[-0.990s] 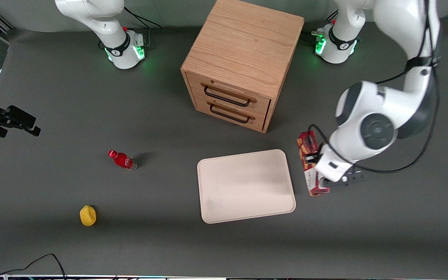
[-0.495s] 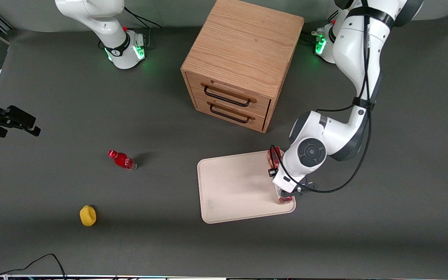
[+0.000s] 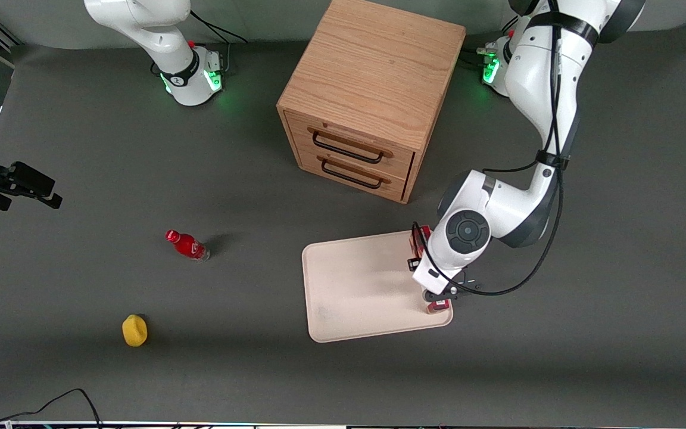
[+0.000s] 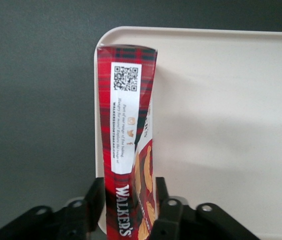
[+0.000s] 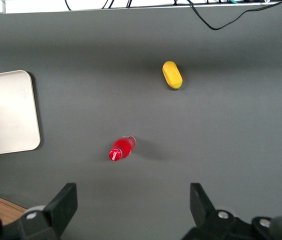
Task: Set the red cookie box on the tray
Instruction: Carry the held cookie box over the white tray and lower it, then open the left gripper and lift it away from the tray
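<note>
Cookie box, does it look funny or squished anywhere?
A little. The gripper is releasing the red cookie box over the tray edge, jaws opening, and the box's end looks slightly pinched and twisted. Nothing spilled.

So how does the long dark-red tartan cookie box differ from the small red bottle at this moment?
The long dark-red tartan cookie box is a narrow cardboard carton, being released by the left gripper onto the cream-white tray. The small red bottle is rounded and much shorter. It stands free on the grey table, toward the parked arm's end, with nothing holding it. Both are red.
</note>
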Available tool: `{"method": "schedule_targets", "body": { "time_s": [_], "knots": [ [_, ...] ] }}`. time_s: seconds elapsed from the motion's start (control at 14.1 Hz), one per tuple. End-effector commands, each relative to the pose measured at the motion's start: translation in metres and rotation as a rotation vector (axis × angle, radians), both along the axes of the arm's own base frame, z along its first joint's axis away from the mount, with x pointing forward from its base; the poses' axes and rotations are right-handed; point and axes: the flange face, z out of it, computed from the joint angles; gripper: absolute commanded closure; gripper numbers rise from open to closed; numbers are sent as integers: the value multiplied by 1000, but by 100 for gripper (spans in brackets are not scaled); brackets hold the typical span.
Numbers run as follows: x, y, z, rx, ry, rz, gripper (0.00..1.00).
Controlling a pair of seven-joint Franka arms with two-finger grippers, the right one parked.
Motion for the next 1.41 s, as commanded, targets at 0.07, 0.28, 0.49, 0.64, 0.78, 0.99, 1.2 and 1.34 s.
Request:
{"method": "schedule_targets", "body": {
  "time_s": [0.07,0.28,0.49,0.64,0.78,0.99,1.2,1.34],
  "knots": [
    [15,15,58,25,-6,41,0],
    [25,56,125,44,58,69,0],
    [18,120,196,-31,94,-51,0],
    [6,154,227,-26,136,-64,0],
    [-14,174,252,13,135,-72,0],
    [-60,257,267,21,23,-126,0],
    [-87,319,278,12,-11,-199,0],
    [-98,335,299,19,-30,-175,0]
  ]
}}
